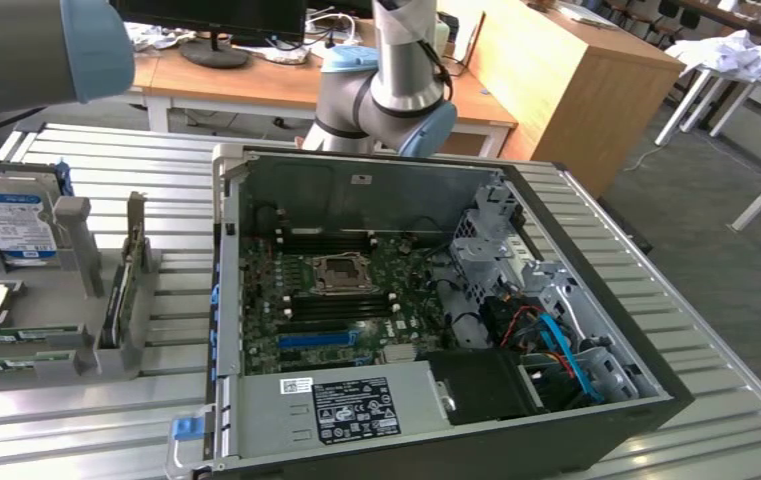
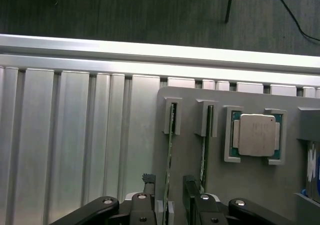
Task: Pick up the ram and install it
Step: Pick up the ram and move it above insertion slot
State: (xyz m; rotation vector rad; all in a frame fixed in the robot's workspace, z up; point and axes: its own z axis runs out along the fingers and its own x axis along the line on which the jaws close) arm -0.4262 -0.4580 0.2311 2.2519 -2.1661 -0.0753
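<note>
Two long, thin green circuit-board sticks stand on edge in the flat grey plastic holder plate (image 2: pixel 250 185), each held in its own slotted bracket. The ram (image 2: pixel 170 145) is the stick in the slot at the plate's edge, next to the bare ribbed aluminium table (image 2: pixel 65 145). The second stick (image 2: pixel 205 145) is in the next slot further into the plate. The black gripper (image 2: pixel 169 186) hangs low over the ram with its jaws spread. Its fingers (image 2: pixel 191 187) stand on either side of the stick, with a gap showing on each side. Beyond the second stick, the square silver processor chip (image 2: pixel 256 135) lies in a pocket of the plate. At the plate's opposite edge is the boxy silver hard drive with a blue-white label (image 1: pixel 13 225). The open black computer case (image 1: pixel 227 250) stands just beside the plate, on the exterior view's right.
</note>
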